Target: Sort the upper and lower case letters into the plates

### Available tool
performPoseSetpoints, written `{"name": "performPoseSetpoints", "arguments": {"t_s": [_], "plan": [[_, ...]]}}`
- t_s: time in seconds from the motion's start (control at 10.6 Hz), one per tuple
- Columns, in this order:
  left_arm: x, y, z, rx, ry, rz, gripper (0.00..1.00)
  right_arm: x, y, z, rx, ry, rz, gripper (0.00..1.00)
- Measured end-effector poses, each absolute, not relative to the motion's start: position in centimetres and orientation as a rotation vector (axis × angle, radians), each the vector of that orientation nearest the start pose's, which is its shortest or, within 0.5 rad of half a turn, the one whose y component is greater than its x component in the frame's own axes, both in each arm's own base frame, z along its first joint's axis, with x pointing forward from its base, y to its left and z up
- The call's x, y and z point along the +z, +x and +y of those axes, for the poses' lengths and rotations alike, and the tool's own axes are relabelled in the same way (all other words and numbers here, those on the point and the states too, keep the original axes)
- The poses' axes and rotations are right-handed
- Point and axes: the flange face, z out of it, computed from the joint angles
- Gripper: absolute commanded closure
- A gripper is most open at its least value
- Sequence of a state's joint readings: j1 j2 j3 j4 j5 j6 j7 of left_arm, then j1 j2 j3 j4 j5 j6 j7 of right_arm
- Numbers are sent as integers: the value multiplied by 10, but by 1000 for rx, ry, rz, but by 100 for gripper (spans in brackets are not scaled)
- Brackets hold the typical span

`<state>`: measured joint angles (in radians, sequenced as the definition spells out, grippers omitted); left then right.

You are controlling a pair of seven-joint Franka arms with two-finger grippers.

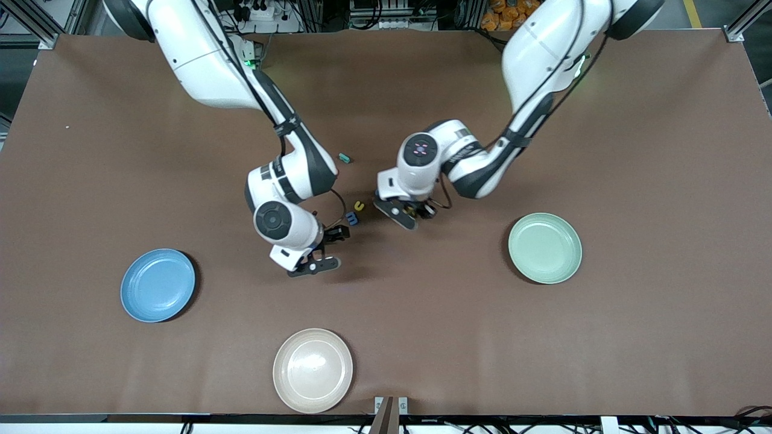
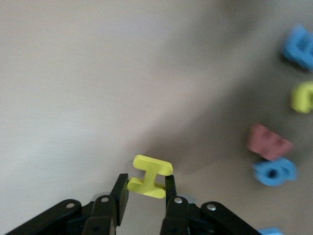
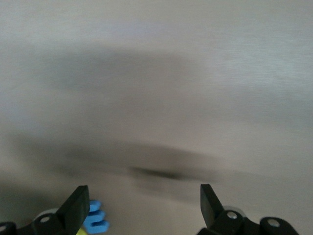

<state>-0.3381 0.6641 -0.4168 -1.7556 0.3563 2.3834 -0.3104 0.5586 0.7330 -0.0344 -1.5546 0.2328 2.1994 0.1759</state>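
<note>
My left gripper (image 1: 415,212) is low over the middle of the table, its jaws shut on a small yellow letter (image 2: 149,177) by the ends of one bar. In the left wrist view, other letters lie scattered: a blue one (image 2: 299,46), a yellow one (image 2: 303,97), a red one (image 2: 269,142) and another blue one (image 2: 275,171). My right gripper (image 1: 329,248) hangs open and holds nothing, with a blue letter (image 3: 95,220) just outside one fingertip. The blue plate (image 1: 158,285) lies toward the right arm's end of the table. The pale green plate (image 1: 545,248) lies toward the left arm's end.
A cream-beige plate (image 1: 313,370) sits near the table edge closest to the front camera. A teal letter (image 1: 344,158) lies alone, farther from the front camera than both grippers. A yellow letter (image 1: 359,206) and a blue letter (image 1: 352,218) lie between the two grippers.
</note>
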Motion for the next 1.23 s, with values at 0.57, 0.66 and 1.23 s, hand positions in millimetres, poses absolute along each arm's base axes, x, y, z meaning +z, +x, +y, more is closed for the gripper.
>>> {"name": "performPoseSetpoints", "arguments": {"t_s": [0.57,0.66,1.23], "plan": [[346,596,-251,-162,-3106,383,100,188,555,407,137,-2992,-431,0],[352,598,-228,-102,-3088,322,100,178,548,405,150,-3000,-438,0],[302,603,-112,199,-3027,52,100,169,532,410,172,-3012,-479,0]]}}
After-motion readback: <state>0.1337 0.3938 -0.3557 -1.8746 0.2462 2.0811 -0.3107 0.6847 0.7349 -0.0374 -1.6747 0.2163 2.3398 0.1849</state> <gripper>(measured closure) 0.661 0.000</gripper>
